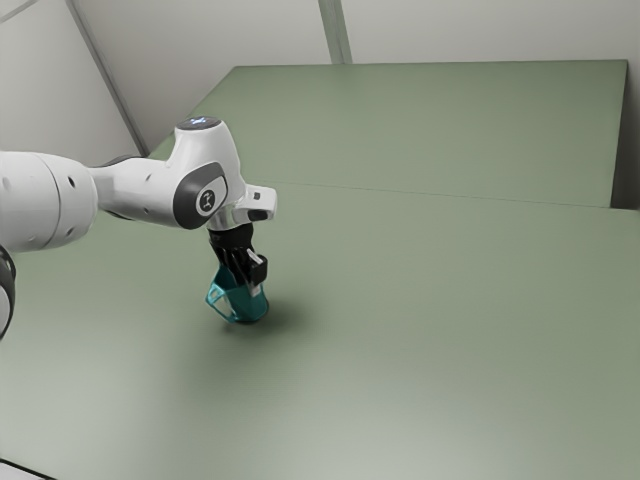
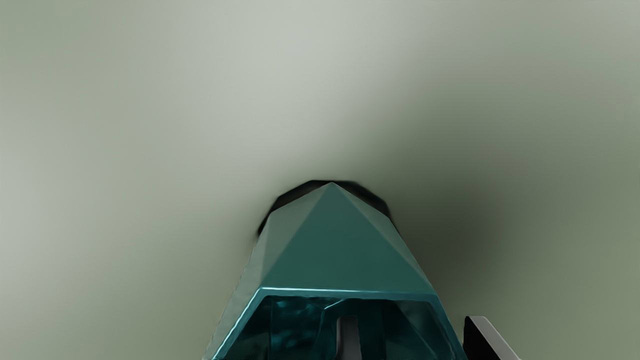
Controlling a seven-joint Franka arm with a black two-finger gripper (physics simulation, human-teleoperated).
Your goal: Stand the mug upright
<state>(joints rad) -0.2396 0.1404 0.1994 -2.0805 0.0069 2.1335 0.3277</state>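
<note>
Okay, mug [image 1: 242,303] directly under our gripper [image 2: 412,342], mouth up, long axis apparently leaning with its base off toward the exterior view's right; we can't tell if it sits flat. Our fingers stand spread, one inside the mouth, one outside the wall. It's on the green worktop's [image 1: 450,300] exterior-left half, well apart from the far edge, pale walls [image 1: 480,30] behind.

Teal mug [image 2: 340,245] with blackish base [image 2: 371,196], white-and-dark-grey arm [image 1: 145,190], plain muted-green table [image 1: 430,290], pale grey walls [image 1: 480,30]
</note>
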